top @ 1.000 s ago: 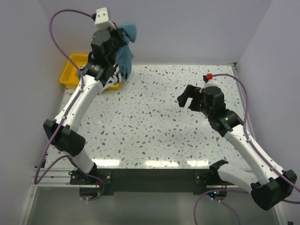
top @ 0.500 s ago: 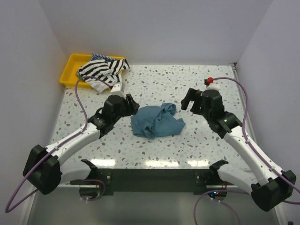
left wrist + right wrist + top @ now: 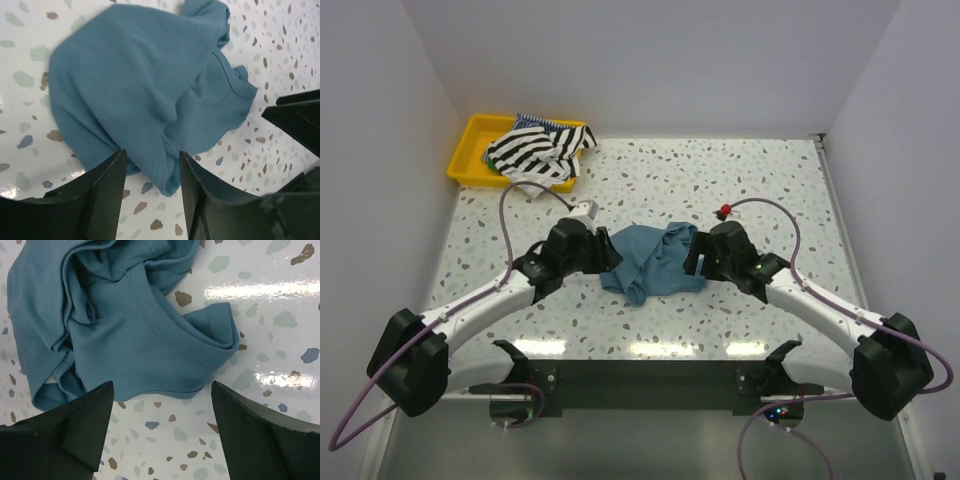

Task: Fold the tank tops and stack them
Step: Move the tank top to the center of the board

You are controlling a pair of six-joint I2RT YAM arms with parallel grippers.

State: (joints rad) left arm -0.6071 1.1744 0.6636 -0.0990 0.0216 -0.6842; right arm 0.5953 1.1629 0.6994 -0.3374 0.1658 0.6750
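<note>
A plain teal-blue tank top (image 3: 653, 260) lies crumpled in the middle of the speckled table. My left gripper (image 3: 610, 255) is low at its left edge and open. In the left wrist view a loose fold of the teal top (image 3: 145, 85) reaches in between the tips of the left gripper (image 3: 152, 160), which are not pinching it. My right gripper (image 3: 695, 255) is at the top's right edge, also open. In the right wrist view the hem of the teal top (image 3: 125, 330) lies just beyond the right gripper (image 3: 162, 390). A black-and-white striped tank top (image 3: 535, 150) is heaped in the tray.
The yellow plastic tray (image 3: 468, 152) stands at the table's back left corner, with the striped cloth spilling over its right rim. White walls close in the left, back and right sides. The right gripper's black fingers (image 3: 300, 117) show at the edge of the left wrist view.
The left arm brought the teal top down from above the tray to the table's middle and let it go. The right gripper came in low to the cloth's right edge.
</note>
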